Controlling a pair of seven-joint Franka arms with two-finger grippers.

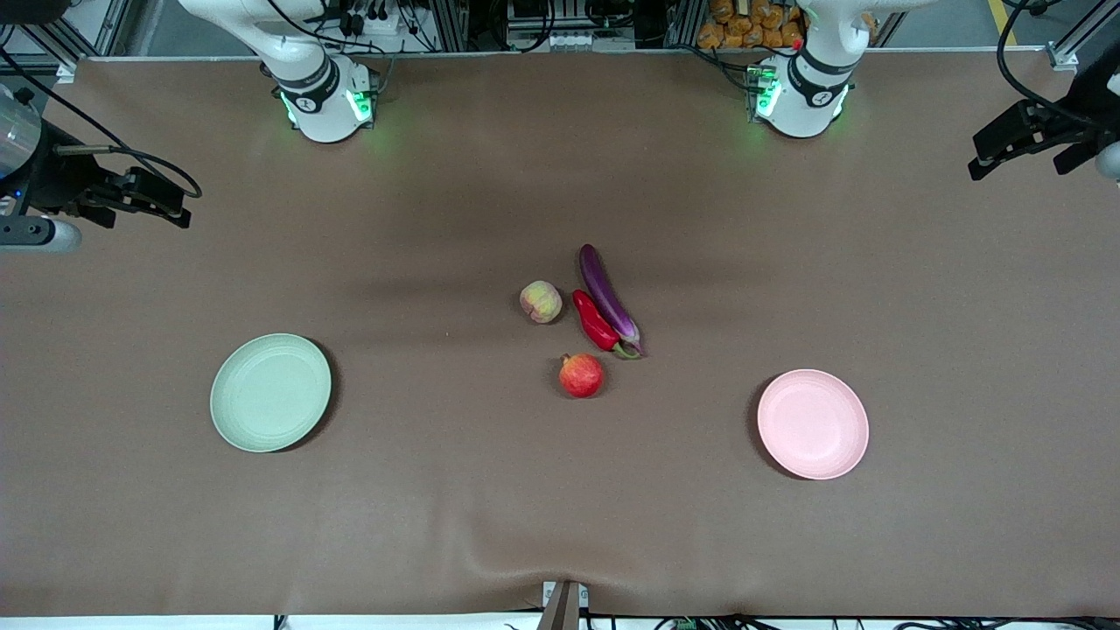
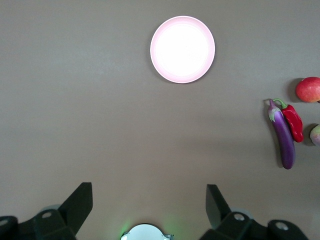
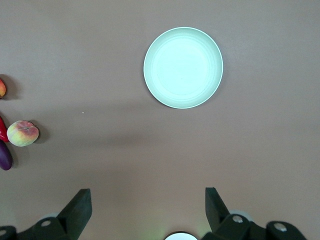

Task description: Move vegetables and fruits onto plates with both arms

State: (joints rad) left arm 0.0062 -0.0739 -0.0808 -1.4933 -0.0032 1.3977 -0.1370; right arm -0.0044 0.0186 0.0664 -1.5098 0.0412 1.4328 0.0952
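Observation:
The purple eggplant (image 1: pixel 606 296) and red chili (image 1: pixel 595 322) lie side by side, touching, at the table's middle. The peach (image 1: pixel 541 302) sits beside them toward the right arm's end, and the pomegranate (image 1: pixel 582 375) sits nearer the camera. The green plate (image 1: pixel 270 393) and pink plate (image 1: pixel 813 424) are bare. My left gripper (image 2: pixel 148 192) is open and empty, high over the table's left-arm end (image 1: pixel 1019 162). It sees the pink plate (image 2: pixel 182 49) and eggplant (image 2: pixel 283 137). My right gripper (image 3: pixel 147 196) is open and empty, high over the right-arm end (image 1: pixel 140 210). It sees the green plate (image 3: pixel 183 67) and peach (image 3: pixel 22 133).
Brown cloth covers the table, with a slight fold near the front edge by a metal clamp (image 1: pixel 564 604). The arm bases (image 1: pixel 324 96) (image 1: pixel 801 96) stand along the edge farthest from the camera. Open cloth lies between the produce and each plate.

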